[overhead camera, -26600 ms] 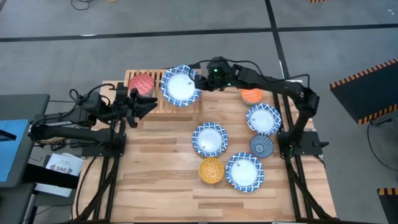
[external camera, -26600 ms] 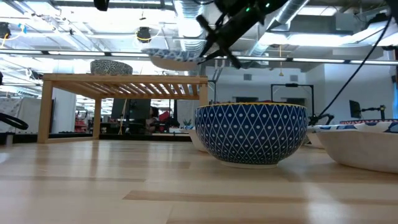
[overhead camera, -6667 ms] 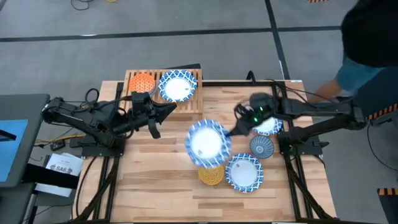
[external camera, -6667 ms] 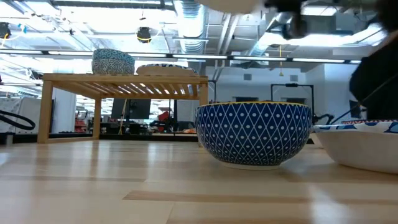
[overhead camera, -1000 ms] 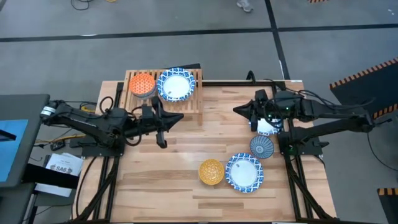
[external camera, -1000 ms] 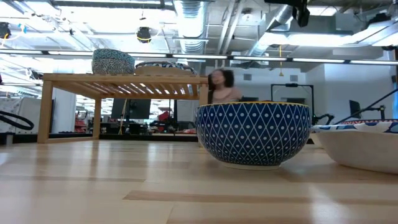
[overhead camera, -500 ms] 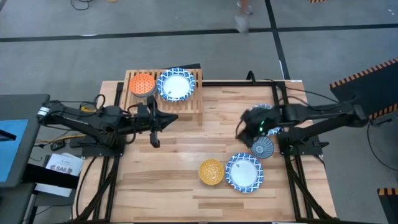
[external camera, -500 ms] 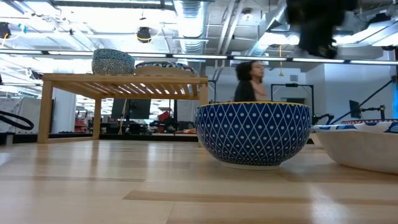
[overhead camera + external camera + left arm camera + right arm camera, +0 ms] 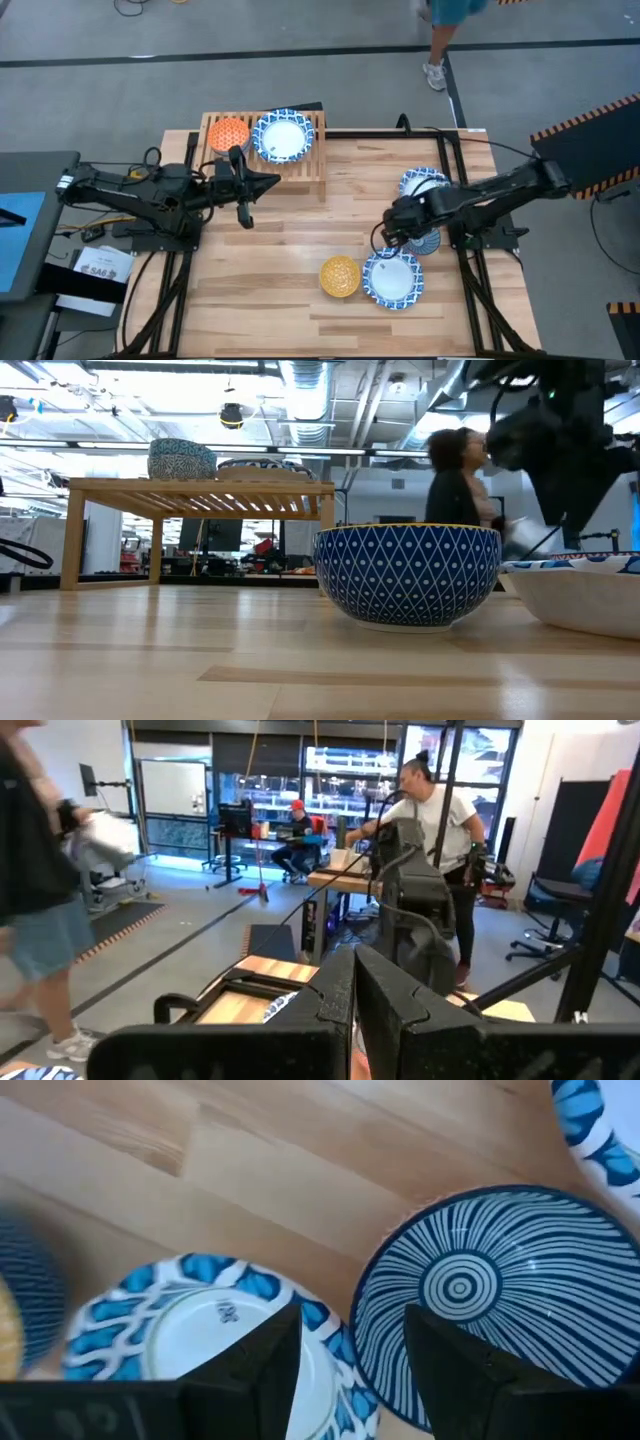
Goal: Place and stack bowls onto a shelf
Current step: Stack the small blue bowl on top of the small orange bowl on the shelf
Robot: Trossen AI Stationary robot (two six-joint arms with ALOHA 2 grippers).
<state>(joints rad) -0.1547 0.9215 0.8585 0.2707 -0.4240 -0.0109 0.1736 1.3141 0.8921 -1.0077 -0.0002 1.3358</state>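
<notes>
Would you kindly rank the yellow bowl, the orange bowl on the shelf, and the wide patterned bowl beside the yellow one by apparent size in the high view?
1. Wide patterned bowl, largest.
2. Yellow bowl and orange bowl: look alike, not ranked.

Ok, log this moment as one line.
right gripper: open, above dark blue bowl | left gripper: shut, beside shelf | shelf: orange bowl, wide bowl
</notes>
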